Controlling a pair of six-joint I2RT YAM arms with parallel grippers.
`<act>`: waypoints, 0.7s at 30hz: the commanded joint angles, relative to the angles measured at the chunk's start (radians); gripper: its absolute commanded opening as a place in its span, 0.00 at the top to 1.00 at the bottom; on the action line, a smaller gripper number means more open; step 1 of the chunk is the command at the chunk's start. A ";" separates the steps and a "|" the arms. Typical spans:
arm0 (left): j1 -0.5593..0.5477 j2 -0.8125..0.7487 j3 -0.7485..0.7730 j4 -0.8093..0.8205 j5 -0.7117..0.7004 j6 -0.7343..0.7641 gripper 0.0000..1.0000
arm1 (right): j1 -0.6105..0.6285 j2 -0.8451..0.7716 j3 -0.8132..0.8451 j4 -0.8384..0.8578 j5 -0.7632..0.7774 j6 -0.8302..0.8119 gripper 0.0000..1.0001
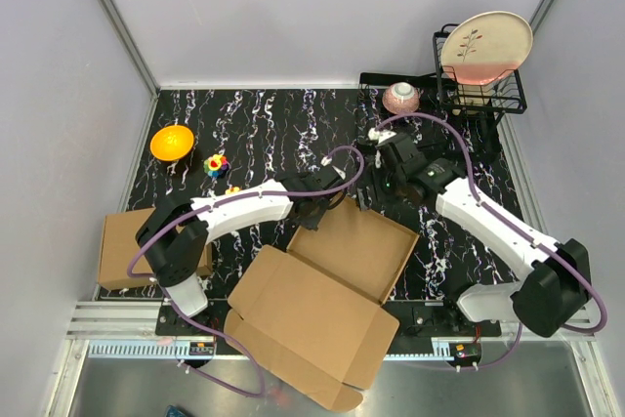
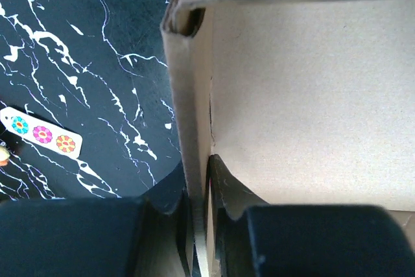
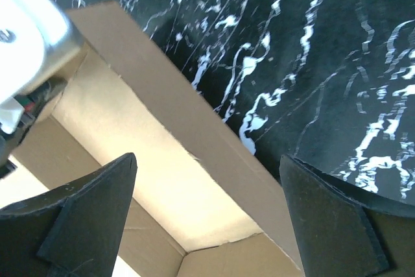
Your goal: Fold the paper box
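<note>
The paper box sits open at the front centre of the black marbled table, its big lid flap spilling toward the near edge. The left gripper straddles the box's left wall, 1 finger on each side (pinching or just loose, I cannot tell). The right gripper hangs over the far wall, jaws spread wide, holding nothing

The paper box is plain brown, the tabletop black with white veins, alongside an orange bowl and pink bowl.
</note>
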 commanded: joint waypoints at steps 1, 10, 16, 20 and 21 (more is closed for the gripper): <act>-0.006 -0.008 0.031 0.028 -0.018 0.041 0.87 | 0.040 0.020 -0.065 0.085 -0.076 -0.026 0.05; -0.005 -0.018 0.033 0.032 -0.005 0.054 0.87 | 0.055 0.014 -0.159 0.168 -0.013 -0.068 0.18; -0.006 -0.038 0.042 0.032 -0.008 0.068 0.85 | 0.064 0.046 -0.159 0.166 0.005 -0.086 0.39; -0.006 -0.047 0.059 0.017 -0.016 0.077 0.83 | 0.064 0.055 -0.156 0.157 0.018 -0.092 0.57; -0.005 -0.050 0.062 0.014 -0.018 0.079 0.83 | 0.064 0.058 -0.155 0.159 0.022 -0.091 0.59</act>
